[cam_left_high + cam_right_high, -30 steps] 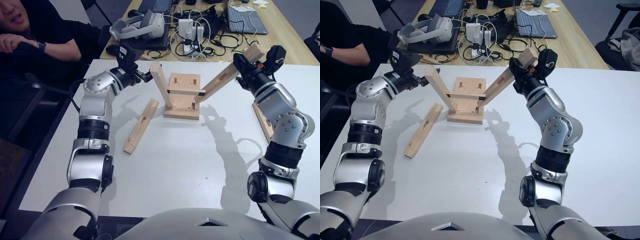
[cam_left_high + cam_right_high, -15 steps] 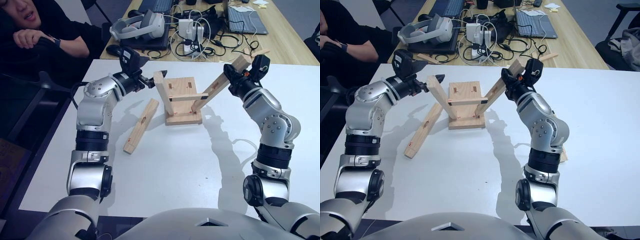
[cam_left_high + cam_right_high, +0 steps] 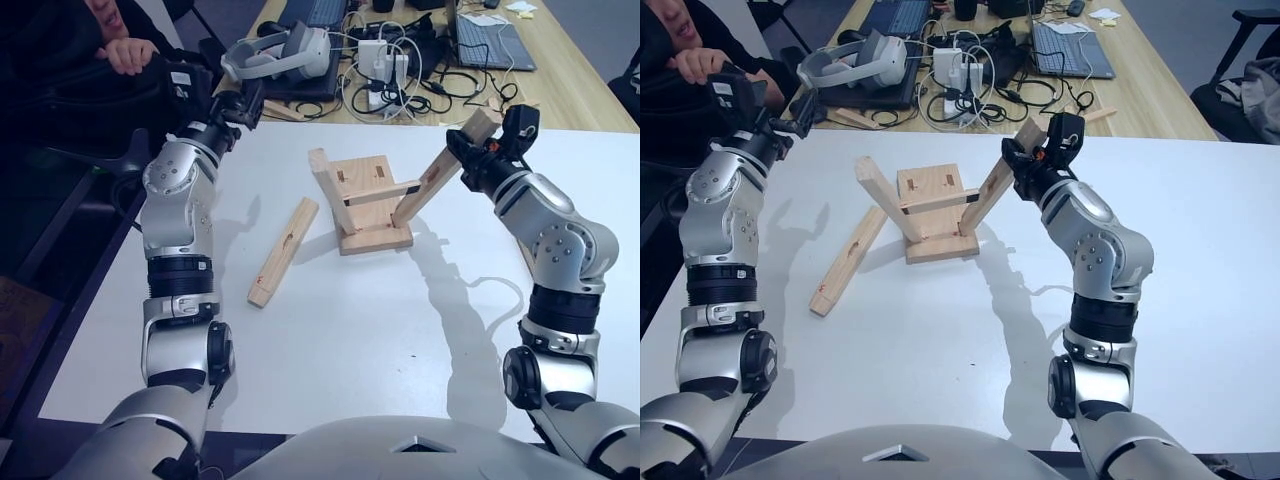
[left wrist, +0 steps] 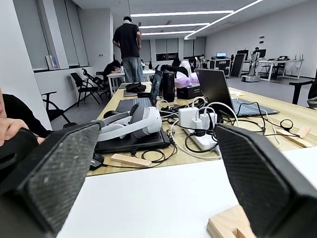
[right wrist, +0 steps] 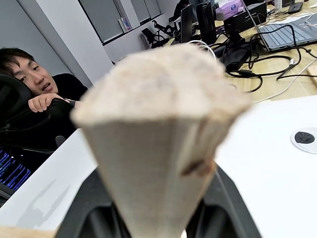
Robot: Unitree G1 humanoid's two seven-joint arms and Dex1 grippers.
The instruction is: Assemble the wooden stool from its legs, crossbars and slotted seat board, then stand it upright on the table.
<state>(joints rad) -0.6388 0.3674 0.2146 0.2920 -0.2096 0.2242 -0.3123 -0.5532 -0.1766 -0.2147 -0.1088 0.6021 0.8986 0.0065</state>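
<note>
Right gripper (image 3: pixel 472 152) clamps a stool leg (image 3: pixel 425 190); left gripper (image 3: pixel 243 108) gapes wide.

A long wooden desk (image 3: pixel 572 88) stands in the background. On it sit a white headset (image 3: pixel 275 52), an open laptop (image 3: pixel 490 40) and a white power strip (image 3: pixel 378 82) — all amid tangled black and white cables (image 3: pixel 440 85).

place: open-plan office;
desks (image 4: pixel 163 159): rows with laptops (image 4: pixel 220 91), monitors (image 4: pixel 221 55), cables (image 4: pixel 257 116);
ceiling: strip lights (image 4: pixel 181 13);
seats: office chairs (image 4: pixel 83 85)
</note>
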